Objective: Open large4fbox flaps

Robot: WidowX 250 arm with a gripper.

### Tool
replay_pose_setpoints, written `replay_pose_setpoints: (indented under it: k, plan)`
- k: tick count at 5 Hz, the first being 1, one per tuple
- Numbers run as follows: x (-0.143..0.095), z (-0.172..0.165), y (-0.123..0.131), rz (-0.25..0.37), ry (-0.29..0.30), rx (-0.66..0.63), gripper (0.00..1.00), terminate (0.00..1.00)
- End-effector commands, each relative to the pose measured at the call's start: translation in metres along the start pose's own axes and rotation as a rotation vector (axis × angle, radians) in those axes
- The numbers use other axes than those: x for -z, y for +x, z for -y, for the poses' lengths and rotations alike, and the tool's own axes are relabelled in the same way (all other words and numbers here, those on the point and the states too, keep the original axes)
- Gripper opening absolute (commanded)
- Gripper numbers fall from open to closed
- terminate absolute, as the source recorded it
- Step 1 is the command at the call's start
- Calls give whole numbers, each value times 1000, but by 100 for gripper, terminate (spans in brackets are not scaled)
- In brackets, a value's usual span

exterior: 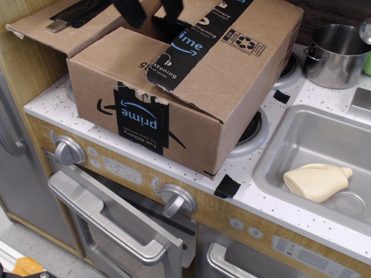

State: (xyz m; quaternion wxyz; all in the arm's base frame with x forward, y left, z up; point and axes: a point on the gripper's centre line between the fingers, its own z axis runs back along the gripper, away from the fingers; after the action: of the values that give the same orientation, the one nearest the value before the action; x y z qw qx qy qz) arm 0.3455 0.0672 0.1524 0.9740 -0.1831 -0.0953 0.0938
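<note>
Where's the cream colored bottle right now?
The cream bottle lies on its side in the sink, at the right of the view, below the steel pot.

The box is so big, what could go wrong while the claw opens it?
The box sits just behind the stove's front edge, so a hard tug by the claw on a closed flap might slide it off. It also sits near the pot and could bump it.

Only two matte black, flat, blocky fingers point(131, 11) of the tool point(152, 8) show, unmarked
</note>
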Motion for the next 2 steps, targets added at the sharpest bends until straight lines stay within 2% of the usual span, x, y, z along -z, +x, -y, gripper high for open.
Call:
replay_pose_setpoints:
  k: [1,2]
  plan:
    - [5,21,-1,26,-124,-12,100,0]
    - [13,26,-3,17,-166,-10,100,0]
